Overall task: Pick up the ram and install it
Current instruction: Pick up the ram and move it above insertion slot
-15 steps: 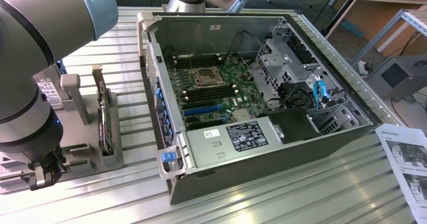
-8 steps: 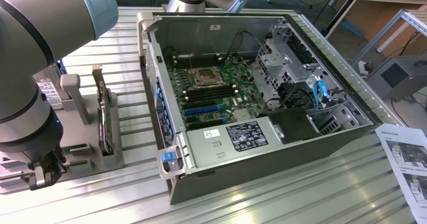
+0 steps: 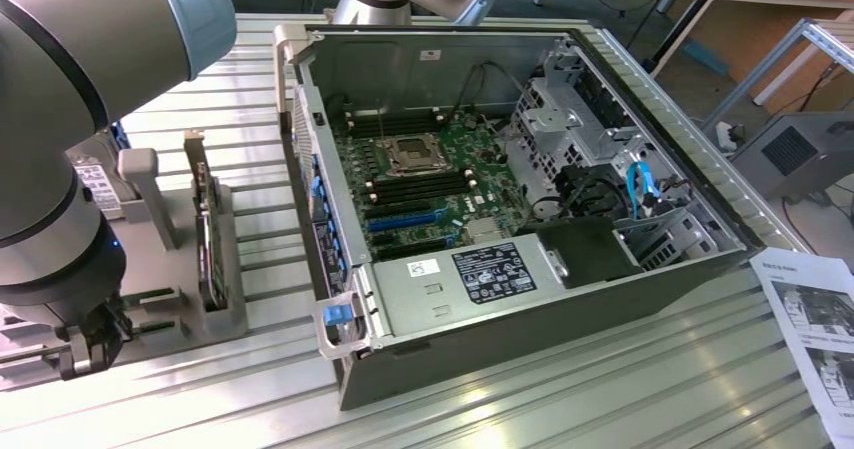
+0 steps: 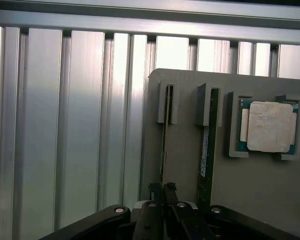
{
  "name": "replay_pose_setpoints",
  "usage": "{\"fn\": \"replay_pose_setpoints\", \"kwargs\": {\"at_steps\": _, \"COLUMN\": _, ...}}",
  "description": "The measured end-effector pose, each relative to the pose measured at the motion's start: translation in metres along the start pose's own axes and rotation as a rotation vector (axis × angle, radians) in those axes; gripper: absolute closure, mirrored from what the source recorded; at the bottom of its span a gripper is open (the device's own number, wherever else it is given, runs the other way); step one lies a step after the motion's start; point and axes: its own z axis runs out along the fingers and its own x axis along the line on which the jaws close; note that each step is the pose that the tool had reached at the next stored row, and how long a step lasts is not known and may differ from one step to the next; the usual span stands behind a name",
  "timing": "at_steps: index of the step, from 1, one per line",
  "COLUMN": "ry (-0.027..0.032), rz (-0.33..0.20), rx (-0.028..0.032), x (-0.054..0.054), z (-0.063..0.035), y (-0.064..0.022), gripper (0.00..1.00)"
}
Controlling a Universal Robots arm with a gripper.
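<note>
The ram [image 4: 164, 145] is a thin green stick standing on edge in a slot of the grey holder plate [image 4: 182, 165]. My gripper [image 4: 163, 189] is shut on its near end, with both dark fingers pressed against its sides. A second green stick [image 4: 205, 150] stands in the neighbouring slot, clear of the fingers. In the exterior view my gripper [image 3: 94, 344] hangs low at the exterior view's left, over the holder and well apart from the open computer case [image 3: 534, 219]. The motherboard [image 3: 427, 169] lies bare inside the case, with its long dark memory slots [image 3: 420, 186] near the middle.
A square silver processor [image 4: 271, 126] sits in a pocket of the holder beside the sticks. A hard drive [image 3: 207, 239] stands upright in a grey rack between my arm and the case. A printed sheet [image 3: 814, 339] lies at the exterior view's right. The table is ribbed aluminium.
</note>
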Motion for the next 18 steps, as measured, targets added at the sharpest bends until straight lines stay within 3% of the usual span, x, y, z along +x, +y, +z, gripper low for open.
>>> {"fn": "replay_pose_setpoints", "kwargs": {"at_steps": 18, "ry": 0.0001, "rz": 0.0, "rx": -0.0001, "x": 0.0, "z": -0.0008, "y": 0.0, "gripper": 0.87}}
